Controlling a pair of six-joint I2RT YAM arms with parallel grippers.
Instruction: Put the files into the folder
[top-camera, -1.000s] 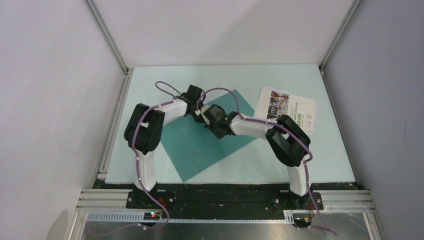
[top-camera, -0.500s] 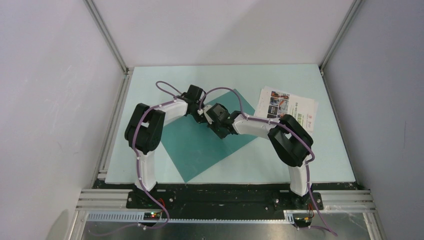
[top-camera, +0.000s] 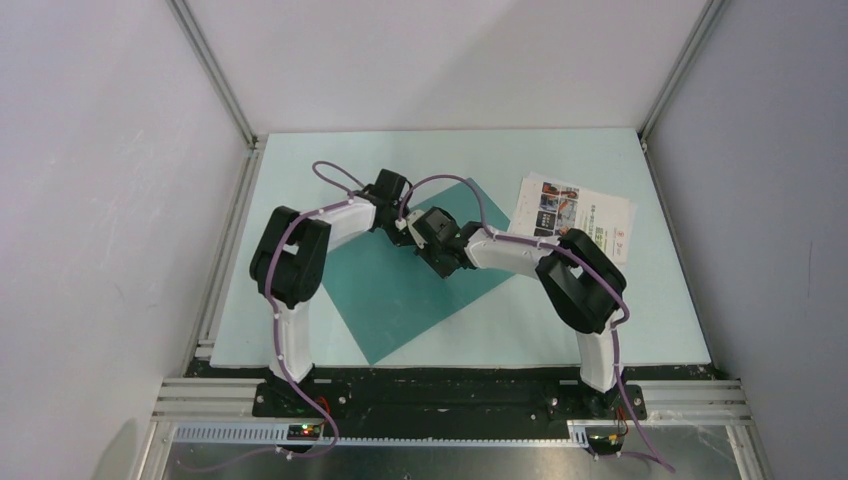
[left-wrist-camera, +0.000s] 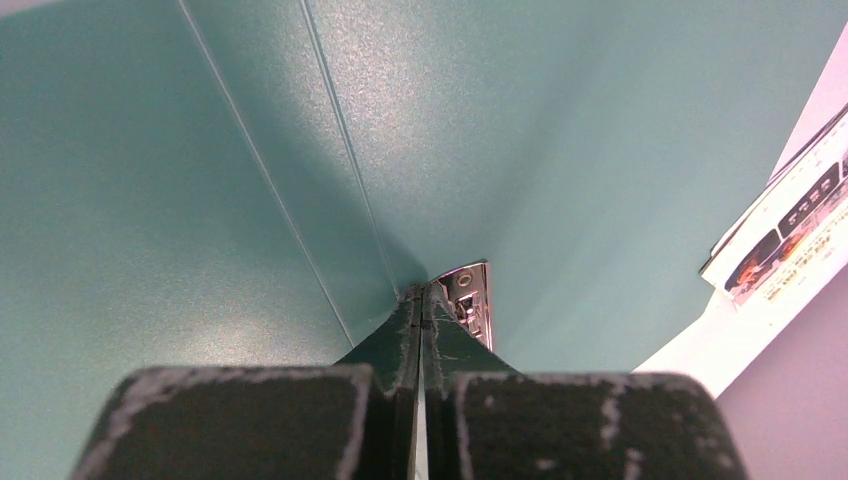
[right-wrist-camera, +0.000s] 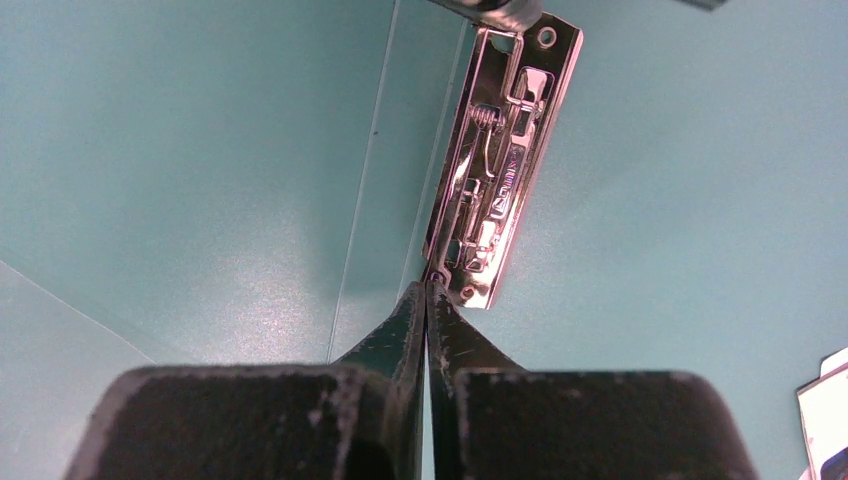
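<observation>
The folder is being displayed open and flat on the table, turned like a diamond. One of its corners is pointing at the near edge of the table, and the whole is lying left of the table's centre. Its teal inner face is being crossed by two fine crease lines along the spine, and a metal clip is being seen beside those creases.

The files are being seen toward the far right corner of the table, just beside the folder's right corner and outside it. The brochure page with its colourful photos is being shown on top. The sheet of dense text is not being made out clearly.

Both arms are being bent inward over the middle of the folder, their wrists close together. The left end effector is being shown clenched, its dark fingertips pressed together with no gap, and the tips are being set at the spine crease just beside one end of the clip. The right end effector is likewise being shown clenched, its tips meeting at the other end of the clip. Nothing is being seen between either pair of fingertips, and whether the tips are touching the metal cannot be told.
</observation>
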